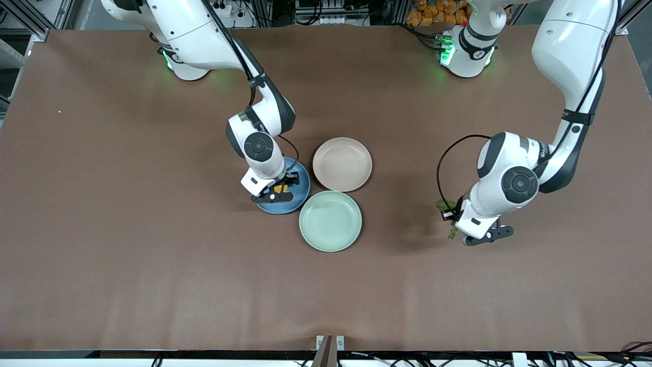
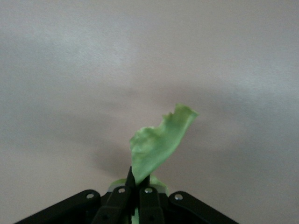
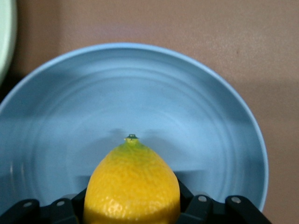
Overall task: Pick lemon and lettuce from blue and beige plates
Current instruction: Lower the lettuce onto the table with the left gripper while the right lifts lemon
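The yellow lemon (image 3: 132, 186) is low in the blue plate (image 3: 187, 107), and my right gripper (image 3: 132, 207) is shut on its sides. From the front, the lemon (image 1: 278, 189) shows as a small yellow patch between the black fingers over the blue plate (image 1: 301, 189). The pale beige plate (image 1: 342, 164) next to it holds nothing. My left gripper (image 2: 139, 185) is shut on the upper end of the green lettuce (image 2: 159, 144), which hangs over bare table. In the front view the left gripper (image 1: 451, 220) and lettuce (image 1: 441, 205) are up in the air, toward the left arm's end.
A mint-green plate (image 1: 330, 220) lies beside the blue and beige plates, nearer the front camera; its rim (image 3: 5, 37) shows in the right wrist view. The brown table (image 1: 153, 255) spreads wide around the plates.
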Controlling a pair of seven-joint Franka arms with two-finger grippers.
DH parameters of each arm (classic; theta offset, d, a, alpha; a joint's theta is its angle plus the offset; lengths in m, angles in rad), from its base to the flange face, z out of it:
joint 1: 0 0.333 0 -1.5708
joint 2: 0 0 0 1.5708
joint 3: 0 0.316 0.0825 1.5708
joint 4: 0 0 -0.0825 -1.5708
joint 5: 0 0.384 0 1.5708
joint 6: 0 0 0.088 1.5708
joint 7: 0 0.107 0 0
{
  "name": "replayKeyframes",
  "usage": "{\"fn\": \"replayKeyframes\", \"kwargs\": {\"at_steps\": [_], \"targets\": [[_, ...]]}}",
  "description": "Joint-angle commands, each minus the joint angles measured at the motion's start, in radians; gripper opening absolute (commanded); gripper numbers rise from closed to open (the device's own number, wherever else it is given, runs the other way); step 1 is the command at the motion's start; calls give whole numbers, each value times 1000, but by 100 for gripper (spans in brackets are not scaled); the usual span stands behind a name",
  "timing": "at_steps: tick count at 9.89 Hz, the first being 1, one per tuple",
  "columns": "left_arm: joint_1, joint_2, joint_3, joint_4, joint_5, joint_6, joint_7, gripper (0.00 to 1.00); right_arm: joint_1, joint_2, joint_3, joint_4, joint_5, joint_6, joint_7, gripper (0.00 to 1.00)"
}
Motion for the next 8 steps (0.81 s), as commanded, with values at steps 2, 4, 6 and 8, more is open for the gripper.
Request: {"fn": "replayKeyframes", "kwargs": {"at_steps": [2, 4, 6, 8], "targets": [[-2, 32, 7, 38, 77, -12, 26, 2, -24, -6, -2, 90, 17, -150, 5, 45], [-1, 38, 10, 42, 83, -12, 29, 99, -60, -9, 0, 154, 17, -247, 2, 45], [-1, 37, 11, 36, 106, -12, 26, 100, -95, -7, 0, 210, 17, -318, -3, 45], [-1, 32, 11, 30, 106, -14, 26, 100, -135, -10, 0, 233, 18, -351, -28, 46]]}}
